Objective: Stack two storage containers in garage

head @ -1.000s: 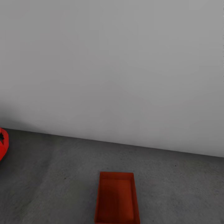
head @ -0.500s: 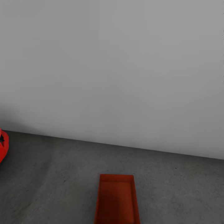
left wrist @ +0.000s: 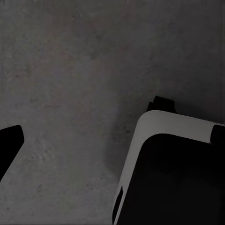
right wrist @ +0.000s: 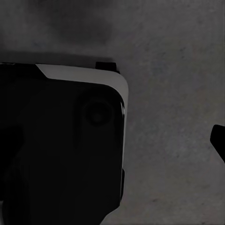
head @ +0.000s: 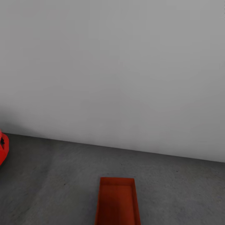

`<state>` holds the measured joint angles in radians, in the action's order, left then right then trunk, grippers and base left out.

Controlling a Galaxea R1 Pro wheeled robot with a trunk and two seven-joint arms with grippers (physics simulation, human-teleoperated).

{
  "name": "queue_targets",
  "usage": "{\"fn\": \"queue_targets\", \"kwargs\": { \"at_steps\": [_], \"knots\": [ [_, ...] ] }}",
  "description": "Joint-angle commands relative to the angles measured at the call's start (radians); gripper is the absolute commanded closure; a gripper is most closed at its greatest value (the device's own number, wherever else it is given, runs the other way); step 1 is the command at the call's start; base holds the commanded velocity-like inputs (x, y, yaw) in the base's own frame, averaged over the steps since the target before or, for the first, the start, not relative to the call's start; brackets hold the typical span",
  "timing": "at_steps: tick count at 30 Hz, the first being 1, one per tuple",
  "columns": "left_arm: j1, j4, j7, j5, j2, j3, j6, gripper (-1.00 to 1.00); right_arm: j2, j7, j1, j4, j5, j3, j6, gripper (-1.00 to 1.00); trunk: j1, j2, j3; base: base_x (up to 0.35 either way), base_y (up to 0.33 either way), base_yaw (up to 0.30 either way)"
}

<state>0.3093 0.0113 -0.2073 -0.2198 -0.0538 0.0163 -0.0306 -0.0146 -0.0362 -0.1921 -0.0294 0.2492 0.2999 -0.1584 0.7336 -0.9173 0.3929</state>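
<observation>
one orange-red rectangular lidless storage container (head: 118,201) showed, and the account ran left to right across the head view: at the far left edge sat a curved sliver of the bright red car (head: 3,150), then the dark grey mottled concrete floor (head: 56,184) stretched under the plain white-grey wall (head: 112,68), and the bin rested open side up low in the middle, well apart from wall and car. by that, one container seemed placed in the garage, the second remaining to fetch. each wrist view looked down at concrete beside the robot's black-and-white base (left wrist: 173,173); a dark tip (left wrist: 10,140) edged each frame, so whether either gripper's jaws were spread or pressed together could not be told. doing this step well probably meant rolling away without nudging the bin, leaving it square for stacking.
</observation>
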Motion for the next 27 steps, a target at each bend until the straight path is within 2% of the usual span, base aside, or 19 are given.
{"fn": "queue_targets", "kwargs": {
  "at_steps": [1,27],
  "knots": [
    [0.001,-0.001,-0.001,-0.007,0.000,0.002,-0.003,-1.00,0.001,-0.001,-0.001,-0.003,0.009,0.008,-0.006,-1.00,0.000,-0.001,-0.001,0.000,0.000,0.000],
    [0.001,-0.001,-0.001,-0.007,0.000,0.002,-0.003,-1.00,0.001,0.001,-0.001,-0.003,0.008,0.009,-0.004,-1.00,0.000,-0.001,-0.042,0.000,0.000,0.000]
  ]
}}
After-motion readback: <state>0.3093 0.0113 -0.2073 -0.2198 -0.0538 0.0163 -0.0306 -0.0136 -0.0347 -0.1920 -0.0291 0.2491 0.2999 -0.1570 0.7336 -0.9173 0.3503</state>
